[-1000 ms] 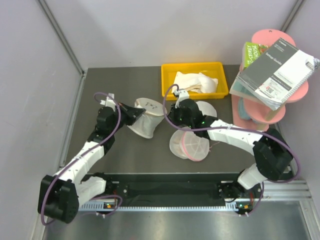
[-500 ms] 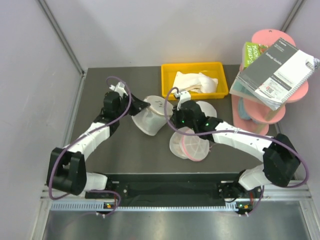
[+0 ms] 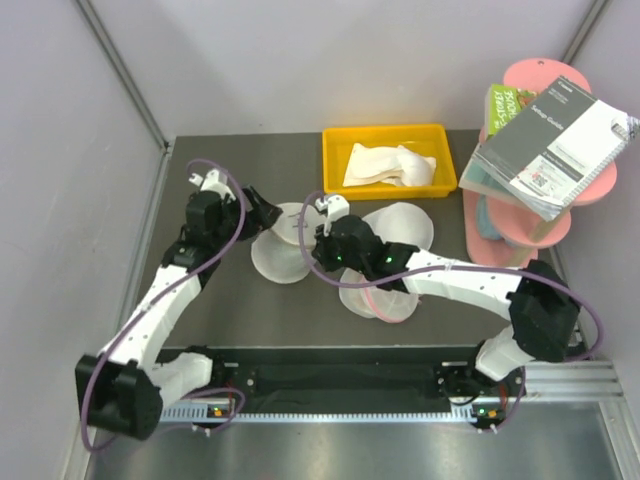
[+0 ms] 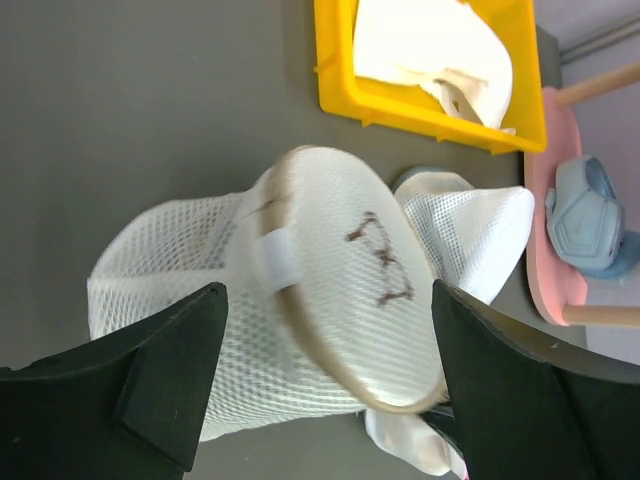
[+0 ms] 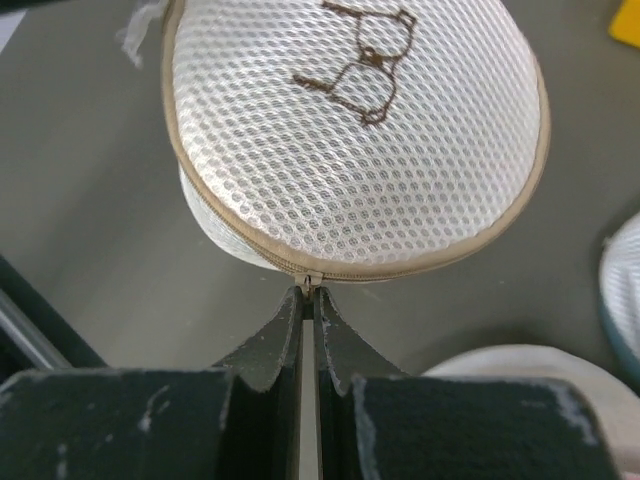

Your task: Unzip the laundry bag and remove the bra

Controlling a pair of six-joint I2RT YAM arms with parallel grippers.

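The laundry bag (image 3: 279, 248) is a round white mesh pod with a beige rim and a brown mark on its face; my right gripper holds it up over the dark table. In the left wrist view the laundry bag (image 4: 330, 290) sits between and beyond my wide-open left fingers (image 4: 170, 370). My left gripper (image 3: 259, 214) stands open at its back-left side. My right gripper (image 3: 314, 248) is at the bag's right edge. In the right wrist view the right gripper (image 5: 308, 292) is shut on the small zipper pull (image 5: 308, 281) on the beige rim. The bra is hidden.
A yellow tray (image 3: 335, 172) holding white cloth stands behind the bag. A plain white mesh bag (image 3: 400, 224) and a pink-rimmed mesh bag (image 3: 385, 297) lie under and beside the right arm. A pink shelf (image 3: 530, 225) with books stands at the right.
My left gripper has opened and let go of the laundry bag, which now hangs from my right gripper. The right gripper has moved left and stays shut.
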